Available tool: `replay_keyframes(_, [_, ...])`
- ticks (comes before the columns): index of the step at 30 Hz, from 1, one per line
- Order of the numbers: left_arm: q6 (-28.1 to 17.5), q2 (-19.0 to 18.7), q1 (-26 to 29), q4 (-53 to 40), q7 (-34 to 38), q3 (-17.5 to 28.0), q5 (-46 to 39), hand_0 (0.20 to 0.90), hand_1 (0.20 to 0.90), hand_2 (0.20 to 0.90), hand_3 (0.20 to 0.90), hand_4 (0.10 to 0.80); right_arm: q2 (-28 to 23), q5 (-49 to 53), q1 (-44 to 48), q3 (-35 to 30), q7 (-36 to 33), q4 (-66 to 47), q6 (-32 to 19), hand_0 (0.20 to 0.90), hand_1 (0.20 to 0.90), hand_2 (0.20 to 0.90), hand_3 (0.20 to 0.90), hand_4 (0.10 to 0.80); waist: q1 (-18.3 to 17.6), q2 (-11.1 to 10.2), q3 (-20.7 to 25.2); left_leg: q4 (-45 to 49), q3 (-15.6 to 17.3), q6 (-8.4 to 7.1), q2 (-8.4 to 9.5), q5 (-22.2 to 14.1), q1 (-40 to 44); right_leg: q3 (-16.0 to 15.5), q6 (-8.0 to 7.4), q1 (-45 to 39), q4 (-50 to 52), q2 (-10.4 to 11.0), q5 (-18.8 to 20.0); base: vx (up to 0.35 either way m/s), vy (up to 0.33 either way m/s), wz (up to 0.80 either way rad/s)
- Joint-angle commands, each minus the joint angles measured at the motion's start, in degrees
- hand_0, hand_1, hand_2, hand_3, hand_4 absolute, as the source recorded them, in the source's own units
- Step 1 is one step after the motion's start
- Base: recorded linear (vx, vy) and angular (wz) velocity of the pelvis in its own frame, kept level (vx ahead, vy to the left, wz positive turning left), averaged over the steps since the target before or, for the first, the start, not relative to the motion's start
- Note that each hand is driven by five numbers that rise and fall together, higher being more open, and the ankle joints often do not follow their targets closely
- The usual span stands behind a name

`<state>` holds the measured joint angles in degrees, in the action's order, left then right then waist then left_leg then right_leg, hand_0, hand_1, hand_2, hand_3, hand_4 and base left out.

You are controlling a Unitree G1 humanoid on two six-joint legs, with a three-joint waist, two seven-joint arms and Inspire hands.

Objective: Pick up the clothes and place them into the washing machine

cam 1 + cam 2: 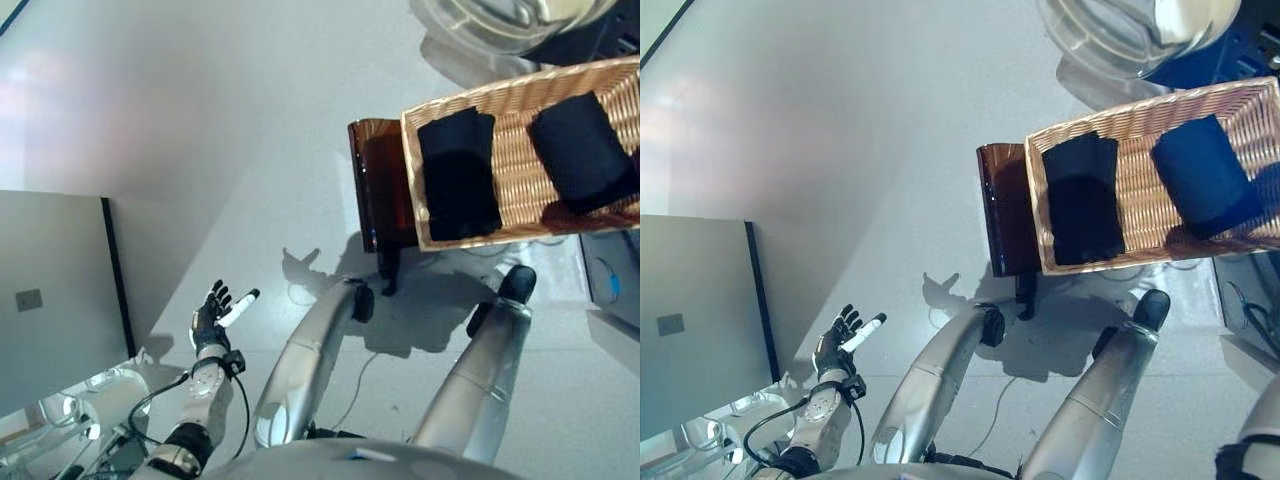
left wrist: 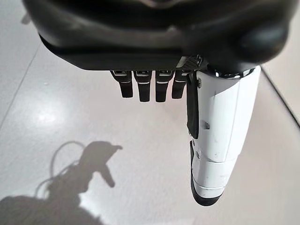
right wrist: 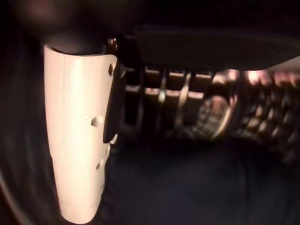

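Note:
A shallow wicker basket [image 1: 411, 170] rests on a low dark brown box [image 1: 378, 190] at the upper right. Two dark folded clothes lie in it, one at the left [image 1: 458, 175] and one at the right [image 1: 583, 150]. The washing machine's round door [image 1: 500, 25] shows beyond the basket. My left hand [image 1: 212, 320] is open and empty over the floor at the lower left, as its wrist view [image 2: 154, 33] confirms. My right hand [image 3: 79, 131] is only partly open just above dark cloth [image 3: 187, 187], with the washing machine's metal drum wall beside it.
A grey panel with a dark edge [image 1: 50, 290] stands at the left. Pale grey floor [image 1: 250, 120] spreads between it and the box. A grey and blue object [image 1: 612, 280] sits at the right edge below the basket.

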<state>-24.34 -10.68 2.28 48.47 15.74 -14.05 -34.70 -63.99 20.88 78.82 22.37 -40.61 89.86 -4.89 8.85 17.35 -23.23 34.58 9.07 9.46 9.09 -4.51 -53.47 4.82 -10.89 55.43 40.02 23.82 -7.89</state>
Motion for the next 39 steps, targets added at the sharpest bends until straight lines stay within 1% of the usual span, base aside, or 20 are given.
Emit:
replay_keyframes(1, [-4.0, -5.9, -1.1, 2.1, 2.2, 7.3, -1.5, 0.900, 0.900, 0.900, 0.900, 0.800, -11.7, -26.7, 8.7, 22.3, 1.5, -7.7, 3.4, 0.900, 0.900, 0.900, 0.900, 0.800, 1.5, -0.7, 5.6, -2.4, -4.6, -9.17, -3.46, -1.6, 3.6, -4.3, 7.90, -7.1, 2.3, -3.1, -3.5, 0.016, 0.015, -0.20])
replay_keyframes(2, [-3.8, -5.6, -0.9, 2.4, 2.0, 7.7, -2.2, 0.900, 0.900, 0.900, 0.900, 0.800, -10.4, -30.6, 9.9, 25.1, 3.0, -5.8, 5.9, 0.900, 0.900, 0.900, 0.900, 0.800, 1.4, -0.7, 5.7, -3.1, -4.5, -9.18, -3.40, -1.4, 4.0, -4.4, 7.86, -7.5, 1.6, -3.2, -3.1, 0.023, 0.010, -0.16])
replay_keyframes(3, [-3.5, -5.6, -0.6, 2.0, 1.9, 8.0, -2.3, 0.900, 0.900, 0.900, 0.900, 0.800, -9.3, -30.5, 10.4, 25.4, 5.3, -5.4, 5.4, 0.900, 0.900, 0.900, 0.900, 0.800, 1.3, -0.8, 5.6, -3.6, -4.5, -9.20, -3.41, -1.2, 4.4, -4.6, 7.80, -7.8, 1.0, -3.4, -2.9, 0.026, 0.013, -0.09])
replay_keyframes(5, [-3.2, -5.0, -0.2, 2.3, 1.6, 7.8, -3.1, 0.900, 0.900, 0.900, 0.900, 0.800, -7.3, -30.4, 9.8, 24.1, 4.3, -5.3, 6.1, 0.900, 0.900, 0.900, 0.900, 0.800, 1.3, -0.9, 5.6, -4.9, -4.6, -9.34, -3.52, -0.7, 5.2, -5.1, 7.57, -8.8, -0.3, -3.4, -2.3, 0.026, 0.001, -0.11])
replay_keyframes(12, [-2.3, -4.7, 1.1, 4.3, 1.2, 7.2, -4.8, 0.900, 0.900, 0.900, 0.900, 0.800, -2.2, -22.2, 6.3, 17.1, 9.2, -6.2, 3.2, 0.900, 0.900, 0.900, 0.900, 0.800, 0.8, -2.2, 4.7, -8.8, -5.2, -10.02, -3.75, 1.0, 8.2, -6.6, 7.25, -12.7, -4.0, -4.0, -0.9, 0.010, -0.005, -0.06])
replay_keyframes(14, [-1.8, -4.2, 1.6, 5.9, 1.0, 6.9, -5.1, 0.900, 0.900, 0.900, 0.900, 0.800, 0.8, -11.5, 3.1, 9.6, 11.1, -6.0, 0.1, 0.900, 0.900, 0.900, 0.900, 0.800, 0.7, -2.3, 4.5, -10.3, -5.4, -10.16, -3.89, 1.3, 9.9, -7.1, 7.04, -14.5, -5.4, -4.4, -0.6, 0.036, -0.015, 0.00])
replay_keyframes(15, [-1.8, -4.4, 1.6, 5.9, 1.0, 6.8, -5.1, 0.900, 0.900, 0.900, 0.900, 0.800, 0.8, -11.4, 2.5, 9.0, 11.1, -6.1, 0.0, 0.900, 0.900, 0.900, 0.900, 0.800, 0.8, -2.5, 4.5, -10.3, -5.4, -10.16, -3.88, 1.3, 10.0, -7.1, 7.04, -14.6, -5.5, -4.4, -0.6, 0.000, 0.000, 0.00])
replay_keyframes(18, [-0.5, -4.5, 2.2, 7.2, 0.1, 7.2, -4.7, 0.900, 0.900, 0.900, 0.900, 0.800, 4.1, -1.1, -2.5, 2.1, 15.1, -6.3, -2.4, 0.900, 0.900, 0.900, 0.900, 0.800, 0.8, -2.9, 4.4, -12.0, -5.7, -10.42, -4.11, 1.9, 11.9, -8.0, 6.68, -16.9, -7.8, -4.7, 0.1, 0.041, -0.020, 0.03])
replay_keyframes(21, [0.4, -4.8, 2.7, 6.9, -1.1, 7.6, -3.5, 0.900, 0.900, 0.900, 0.900, 0.800, 8.2, 8.2, -10.6, -7.8, 17.1, -5.9, -4.4, 0.900, 0.900, 0.900, 0.900, 0.800, 1.1, -3.3, 4.5, -14.4, -6.5, -10.64, -4.13, 2.7, 14.9, -9.9, 6.26, -20.8, -10.2, -4.7, 0.4, 0.027, -0.041, 0.06])
replay_keyframes(22, [0.0, -4.1, 3.4, 6.7, -0.9, 7.9, -2.9, 0.900, 0.900, 0.900, 0.900, 0.800, 11.6, 14.4, -14.2, -13.3, 16.9, -6.0, -6.3, 0.900, 0.900, 0.900, 0.900, 0.800, 1.2, -2.8, 4.3, -15.6, -6.3, -10.39, -4.45, 4.6, 15.3, -10.9, 6.49, -21.4, -11.5, -4.7, 2.1, 0.080, -0.073, 0.14])
replay_keyframes(23, [0.6, -4.7, 3.6, 6.9, -0.6, 8.0, -1.4, 0.900, 0.900, 0.900, 0.900, 0.800, 13.7, 15.7, -17.9, -15.9, 17.3, -6.0, -6.9, 0.900, 0.900, 0.900, 0.900, 0.800, 1.6, -3.6, 4.8, -16.5, -7.4, -10.88, -4.21, 3.3, 17.4, -11.2, 5.94, -23.8, -12.2, -4.7, 0.6, 0.084, -0.080, 0.18])
replay_keyframes(24, [0.6, -5.0, 4.0, 7.2, -0.4, 8.1, -0.6, 0.900, 0.900, 0.900, 0.900, 0.800, 16.7, 18.0, -20.4, -17.9, 18.3, -6.8, -7.7, 0.900, 0.900, 0.900, 0.900, 0.800, 1.8, -4.1, 5.2, -17.4, -7.7, -10.93, -4.31, 3.7, 18.4, -11.8, 5.85, -25.1, -13.3, -4.8, 0.9, 0.082, -0.072, 0.21])
replay_keyframes(25, [0.4, -5.0, 4.4, 7.3, 0.0, 8.5, -0.2, 0.900, 0.900, 0.900, 0.900, 0.800, 20.7, 23.0, -23.8, -20.9, 19.1, -8.5, -9.5, 0.900, 0.900, 0.900, 0.900, 0.800, 2.0, -4.2, 5.0, -18.4, -7.5, -10.62, -4.58, 5.4, 18.9, -12.9, 6.15, -25.9, -14.5, -5.0, 2.5, -0.020, -0.048, 0.16])
replay_keyframes(27, [0.9, -4.4, 4.9, 8.5, 0.1, 8.4, 1.0, 0.900, 0.900, 0.900, 0.900, 0.800, 30.3, 29.9, -30.1, -25.0, 20.9, -10.3, -12.1, 0.900, 0.900, 0.900, 0.900, 0.800, 2.5, -5.5, 5.5, -20.1, -8.3, -10.64, -4.83, 5.9, 21.2, -14.5, 5.87, -29.0, -16.5, -5.6, 2.7, 0.031, -0.076, 0.04])
replay_keyframes(28, [0.9, -4.5, 4.8, 8.4, 0.1, 8.4, 1.0, 0.900, 0.900, 0.900, 0.900, 0.800, 30.5, 29.9, -30.5, -25.1, 20.9, -10.4, -12.1, 0.900, 0.900, 0.900, 0.900, 0.800, 2.5, -5.6, 5.5, -20.2, -8.4, -10.65, -4.81, 5.9, 21.4, -14.6, 5.87, -29.3, -16.6, -5.6, 2.7, 0.049, -0.075, 0.02])
replay_keyframes(29, [1.3, -4.2, 4.9, 8.7, -0.3, 8.2, 1.6, 0.900, 0.900, 0.900, 0.900, 0.800, 33.0, 28.9, -31.3, -24.2, 21.2, -10.0, -11.8, 0.900, 0.900, 0.900, 0.900, 0.800, 3.0, -6.0, 5.7, -20.5, -8.6, -10.77, -5.00, 6.2, 22.0, -15.3, 5.82, -30.3, -17.0, -5.7, 2.8, 0.045, -0.070, 0.13])
replay_keyframes(30, [1.2, -3.7, 4.9, 9.3, -0.2, 8.2, 2.1, 0.900, 0.900, 0.900, 0.900, 0.800, 36.1, 32.8, -33.4, -26.7, 21.8, -10.6, -12.7, 0.900, 0.900, 0.900, 0.900, 0.800, 3.1, -6.7, 5.9, -21.4, -9.4, -10.84, -5.10, 6.4, 23.3, -16.4, 5.71, -32.1, -17.9, -5.9, 2.7, 0.045, -0.070, 0.14])
replay_keyframes(35, [1.8, -3.5, 4.8, 11.9, -0.3, 8.3, 3.0, 0.900, 0.900, 0.900, 0.900, 0.800, 41.9, 33.6, -37.6, -26.7, 23.0, -11.5, -13.3, 0.900, 0.900, 0.900, 0.900, 0.800, 3.7, -8.9, 6.9, -23.8, -11.1, -11.12, -5.29, 7.2, 26.3, -18.9, 5.43, -35.7, -19.6, -6.2, 2.6, 0.050, -0.073, 0.22])
replay_keyframes(37, [2.0, -3.5, 4.3, 12.9, -0.3, 8.9, 3.3, 0.900, 0.900, 0.900, 0.900, 0.800, 43.2, 30.5, -38.7, -25.3, 22.9, -11.8, -12.6, 0.900, 0.900, 0.900, 0.900, 0.800, 4.2, -10.4, 7.4, -24.4, -11.8, -11.23, -5.50, 7.4, 27.2, -19.9, 5.32, -37.2, -20.5, -6.7, 2.7, 0.045, -0.083, 0.29])
replay_keyframes(39, [2.5, -4.0, 4.1, 13.4, -0.8, 9.1, 4.1, 0.900, 0.900, 0.900, 0.900, 0.800, 42.3, 23.3, -38.4, -22.2, 21.9, -9.7, -10.5, 0.900, 0.900, 0.900, 0.900, 0.800, 4.9, -11.4, 7.6, -24.6, -12.4, -11.27, -5.81, 7.5, 27.8, -20.7, 5.32, -38.2, -21.2, -7.0, 2.9, 0.030, -0.076, 0.12])
